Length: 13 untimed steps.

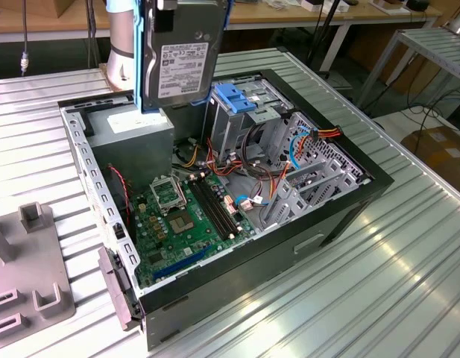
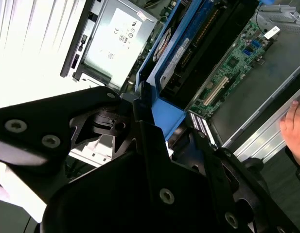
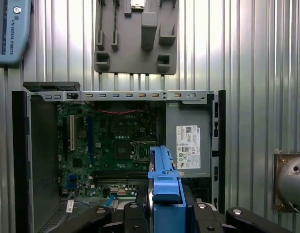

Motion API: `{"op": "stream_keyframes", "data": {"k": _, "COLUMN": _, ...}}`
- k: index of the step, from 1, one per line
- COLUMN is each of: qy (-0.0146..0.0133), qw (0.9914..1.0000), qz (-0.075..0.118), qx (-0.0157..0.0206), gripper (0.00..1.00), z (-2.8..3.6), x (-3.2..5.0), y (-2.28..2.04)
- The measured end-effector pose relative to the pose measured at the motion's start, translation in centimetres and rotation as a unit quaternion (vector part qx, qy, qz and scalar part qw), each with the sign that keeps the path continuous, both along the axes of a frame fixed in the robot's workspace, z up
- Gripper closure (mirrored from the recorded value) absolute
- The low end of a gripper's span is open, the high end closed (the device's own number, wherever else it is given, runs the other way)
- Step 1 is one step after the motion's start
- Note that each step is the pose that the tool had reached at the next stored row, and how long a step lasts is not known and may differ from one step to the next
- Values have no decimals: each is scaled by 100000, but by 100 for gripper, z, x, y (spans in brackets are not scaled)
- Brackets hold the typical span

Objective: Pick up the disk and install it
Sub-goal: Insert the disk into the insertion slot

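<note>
The disk (image 1: 181,56) hangs upright in the air over the back of the open computer case (image 1: 349,216), its white label facing the exterior view and its light-blue rail along the edges. It is above the power supply and just to the exterior view's left of the drive cage. My gripper (image 3: 164,206) is shut on the disk (image 3: 164,177); in the first wrist view the blue rail sticks out between the black fingers. In the second wrist view the disk (image 2: 176,53) runs edge-on away from my gripper (image 2: 150,104).
Inside the case are the green motherboard (image 1: 185,216), the grey power-supply box (image 1: 133,134) and the metal drive cage with a blue top (image 1: 241,101). A grey fixture (image 1: 28,261) lies on the ribbed table. A person's hand (image 2: 295,126) rests by the case.
</note>
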<state>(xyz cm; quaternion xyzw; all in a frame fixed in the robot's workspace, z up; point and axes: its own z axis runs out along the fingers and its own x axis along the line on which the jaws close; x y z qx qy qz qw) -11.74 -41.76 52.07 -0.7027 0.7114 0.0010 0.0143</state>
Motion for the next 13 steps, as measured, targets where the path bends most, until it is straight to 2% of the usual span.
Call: {"op": "stream_keyframes", "data": {"k": 13, "qy": -1, "qw": 100000, "qz": 1, "qx": -1, "gripper": 63, "z": 0, "x": 0, "y": -33}}
